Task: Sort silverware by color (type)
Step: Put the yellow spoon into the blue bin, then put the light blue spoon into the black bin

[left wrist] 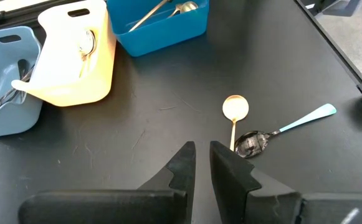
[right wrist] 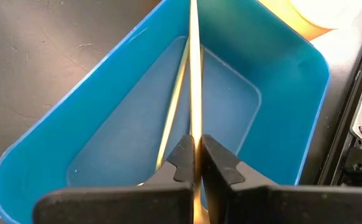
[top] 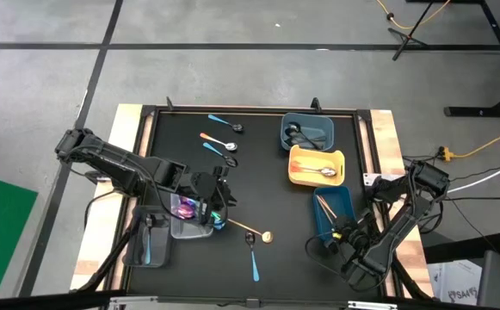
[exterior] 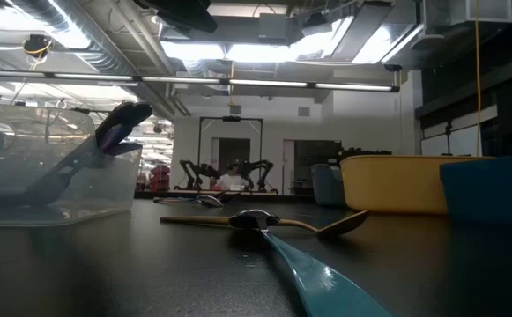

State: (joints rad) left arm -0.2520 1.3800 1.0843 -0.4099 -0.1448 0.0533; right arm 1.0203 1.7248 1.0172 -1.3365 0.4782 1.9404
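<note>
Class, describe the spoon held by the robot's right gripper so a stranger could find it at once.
Start at the bright blue tray at the table's right edge, below the yellow tray. The right gripper, shut, pinches a gold spoon by its handle above this tray. Another gold spoon lies loose inside; only this one is gripped.

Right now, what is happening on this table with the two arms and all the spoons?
The robot is sorting spoons into trays by colour. The right gripper is shut on a gold spoon, holding it over the bright blue tray, where another gold spoon lies already. The left gripper hovers above the table near a loose gold spoon and a teal-handled spoon; it holds nothing. The yellow tray has a silver spoon in it. More spoons are unsorted.
</note>
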